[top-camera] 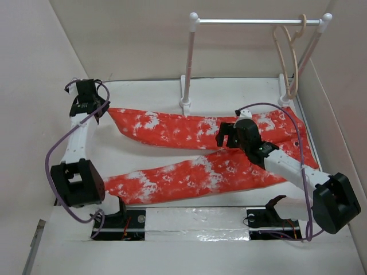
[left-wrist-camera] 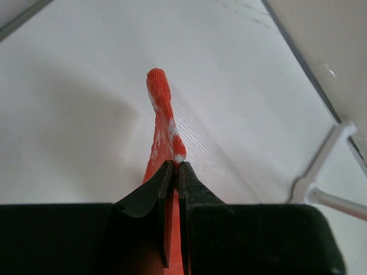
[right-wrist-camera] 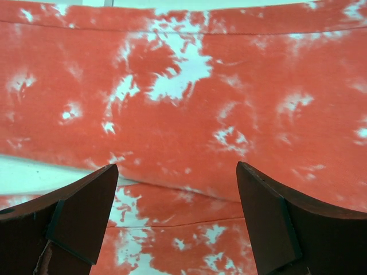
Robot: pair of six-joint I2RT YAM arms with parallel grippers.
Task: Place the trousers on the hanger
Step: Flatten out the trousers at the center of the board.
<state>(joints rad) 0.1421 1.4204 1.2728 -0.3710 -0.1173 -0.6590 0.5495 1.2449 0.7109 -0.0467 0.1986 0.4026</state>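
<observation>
The red-orange trousers with white blotches lie flat on the white table, the legs spread to the left, the waist at the right. My left gripper is shut on the cuff of the far leg; in the left wrist view the cloth sticks out past the closed fingertips. My right gripper is open and hovers low over the crotch area where the legs meet; its view shows the cloth between the fingers. The pale wooden hanger hangs on the rack bar at the back right.
A white-posted rack with a metal bar stands at the back of the table; one foot shows in the left wrist view. Beige walls close in on the left, back and right. The table's front edge has a shiny strip.
</observation>
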